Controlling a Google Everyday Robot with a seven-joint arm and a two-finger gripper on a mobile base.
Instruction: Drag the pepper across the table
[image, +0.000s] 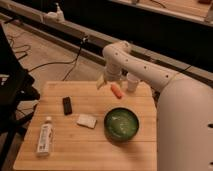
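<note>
We are looking at the gripper (103, 81) hanging at the end of the white arm (150, 75), just above the far edge of the table (90, 147), a little right of centre. It is open.

The pepper (116, 90) is lying flat on the wood just beside the gripper, at about 4 o'clock from it, apart and not held. Its long axis is running roughly from 10 o'clock to 4 o'clock, so we are judging that contact will need a short shift toward 4 o'clock and then down onto it.

The white paper cup (132, 82) is standing close to the pepper at its 2 o'clock, so we are counting that side as tight. The green bowl (121, 123) is sitting at the pepper's 6 o'clock, well apart. Toward 8 o'clock we are seeing bare planks before the black block (67, 105) and the white sponge (86, 120), with a white bottle (45, 138) lying farther off by the near left corner. We are judging a drag toward 8 or 9 o'clock to have the most room.
</note>
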